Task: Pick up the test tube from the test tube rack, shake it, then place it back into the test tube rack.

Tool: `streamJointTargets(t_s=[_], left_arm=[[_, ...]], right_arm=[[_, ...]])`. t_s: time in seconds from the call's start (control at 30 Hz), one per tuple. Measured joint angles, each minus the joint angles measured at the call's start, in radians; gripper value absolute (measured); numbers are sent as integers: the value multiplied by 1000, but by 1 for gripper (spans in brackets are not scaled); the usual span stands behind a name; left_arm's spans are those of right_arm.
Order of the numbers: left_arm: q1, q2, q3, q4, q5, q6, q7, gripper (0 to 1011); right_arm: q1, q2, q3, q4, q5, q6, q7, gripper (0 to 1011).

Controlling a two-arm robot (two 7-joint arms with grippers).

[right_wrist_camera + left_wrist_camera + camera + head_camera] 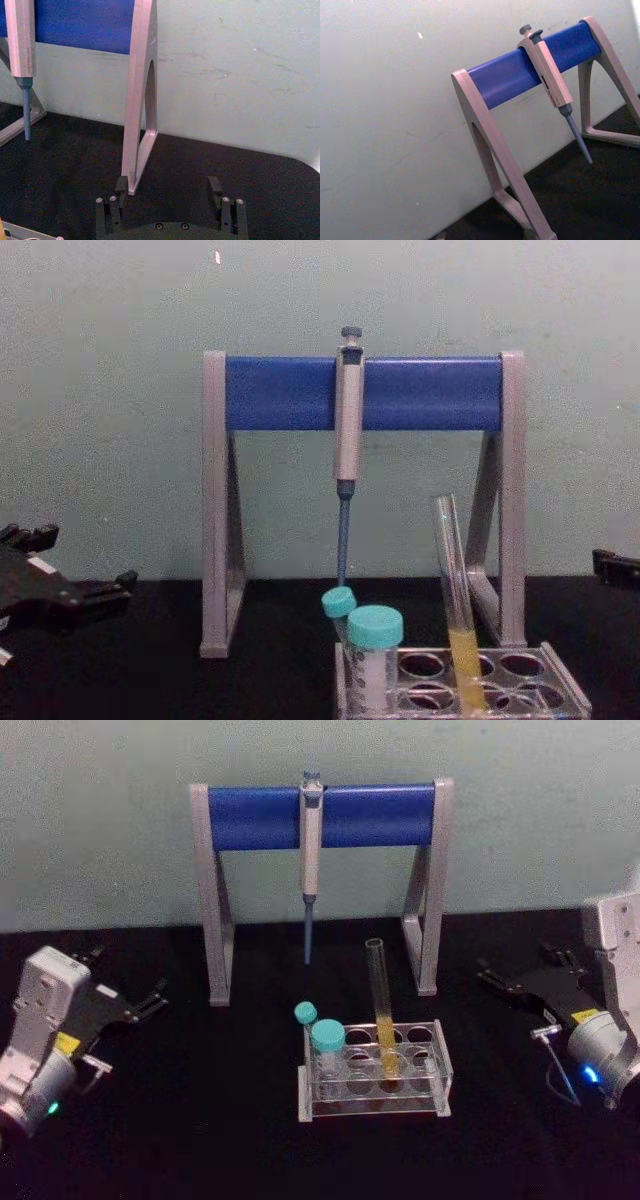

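Surroundings: a pipette stand (322, 890) with grey legs and a blue crossbar (260, 817) stands at the back of my black table (200, 1140), against a pale wall (100, 820).
Pipette: a grey pipette (311, 845) with a blue tip hangs from the middle of the crossbar, its tip well above the table and behind the rack.
Teal-capped tubes: two short teal-capped tubes (327, 1055) sit in the left end of the rack, one behind the other.
Obstructions: the capped tubes stand to the left of the test tube; the stand's right leg (140, 95) rises just ahead of my right gripper in the right wrist view.
Writing: small yellow labels show on both my wrists, too small to read.
Test tube rack: the clear test tube rack (375, 1070) lies at the table's centre, in front of the stand.
Test tube: the capless test tube (381, 1010), with yellow liquid in its lower part, stands in a middle hole of the rack, leaning slightly.
Left gripper: my left gripper (150, 1000) rests low at the left of the table, well apart from the rack; its fingers are spread wide.
Right gripper: my right gripper (169, 192) rests at the right of the table, well apart from the test tube, fingers spread wide and holding nothing.
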Motion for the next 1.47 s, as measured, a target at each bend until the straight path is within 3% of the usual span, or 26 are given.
streamJointTargets(t_s=[1.47], left_arm=[[0,0,0,0,0,0,0,1001]], right_arm=[[0,0,0,0,0,0,0,1000]])
